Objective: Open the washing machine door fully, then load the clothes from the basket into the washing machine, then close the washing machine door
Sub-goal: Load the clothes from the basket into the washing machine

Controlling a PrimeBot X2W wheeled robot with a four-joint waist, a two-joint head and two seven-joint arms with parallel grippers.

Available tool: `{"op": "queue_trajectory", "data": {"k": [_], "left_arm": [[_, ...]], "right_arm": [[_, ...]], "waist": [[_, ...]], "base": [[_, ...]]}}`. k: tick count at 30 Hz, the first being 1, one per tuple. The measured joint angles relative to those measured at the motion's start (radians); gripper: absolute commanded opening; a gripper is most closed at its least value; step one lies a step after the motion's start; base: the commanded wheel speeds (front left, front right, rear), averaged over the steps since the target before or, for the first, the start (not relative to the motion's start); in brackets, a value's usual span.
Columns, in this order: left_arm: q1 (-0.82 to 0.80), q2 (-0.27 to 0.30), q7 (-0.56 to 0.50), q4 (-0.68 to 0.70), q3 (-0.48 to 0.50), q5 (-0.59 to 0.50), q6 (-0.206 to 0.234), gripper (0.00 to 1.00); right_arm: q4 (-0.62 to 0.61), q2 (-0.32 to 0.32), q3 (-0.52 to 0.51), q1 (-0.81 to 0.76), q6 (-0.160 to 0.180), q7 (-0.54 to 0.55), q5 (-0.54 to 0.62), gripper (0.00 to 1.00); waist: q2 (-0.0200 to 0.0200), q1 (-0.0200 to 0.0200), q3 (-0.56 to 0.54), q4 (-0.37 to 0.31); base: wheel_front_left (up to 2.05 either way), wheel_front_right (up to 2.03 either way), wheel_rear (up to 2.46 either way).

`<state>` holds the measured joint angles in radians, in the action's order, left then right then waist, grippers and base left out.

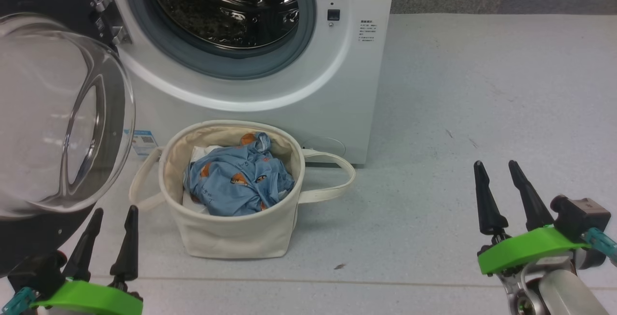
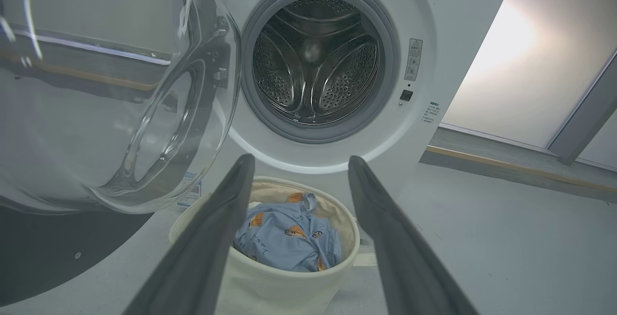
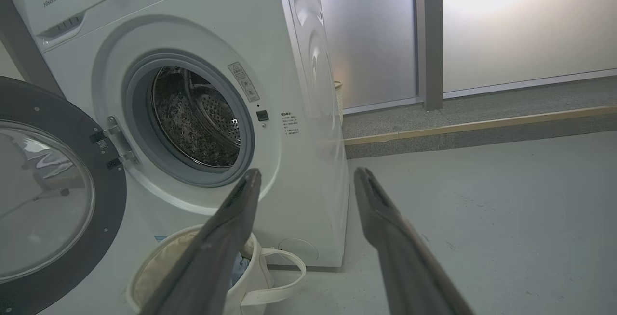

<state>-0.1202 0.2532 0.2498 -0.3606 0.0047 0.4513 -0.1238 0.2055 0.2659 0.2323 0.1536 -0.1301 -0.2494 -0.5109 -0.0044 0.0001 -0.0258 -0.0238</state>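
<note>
One door (image 1: 53, 117), open leftward

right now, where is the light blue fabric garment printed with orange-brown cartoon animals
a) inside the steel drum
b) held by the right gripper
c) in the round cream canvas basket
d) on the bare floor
c: the light blue garment lies bunched inside the cream canvas basket standing in front of the white washing machine.
</note>
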Motion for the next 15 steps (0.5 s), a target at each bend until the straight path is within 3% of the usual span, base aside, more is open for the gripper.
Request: {"op": "queue_trajectory", "data": {"k": [6, 15], "left_arm": [[0.0, 0.0, 0.0, 0.0, 0.002, -0.001, 0.0, 1.0], [0.0, 0.0, 0.0, 0.0, 0.01, -0.01, 0.0, 1.0]], "right_arm": [[0.0, 0.0, -0.002, -0.002, 0.0, 0.0, 0.0, 1.0], [-0.001, 0.0, -0.003, -0.004, 0.0, 0.0, 0.0, 1.0]], "waist": [[0.0, -0.0002, 0.001, 0.009], [0.0, 0.0, 0.005, 0.021]], "base": [[1.2, -1.11, -0.1], [1.9, -1.87, -0.03]]}}
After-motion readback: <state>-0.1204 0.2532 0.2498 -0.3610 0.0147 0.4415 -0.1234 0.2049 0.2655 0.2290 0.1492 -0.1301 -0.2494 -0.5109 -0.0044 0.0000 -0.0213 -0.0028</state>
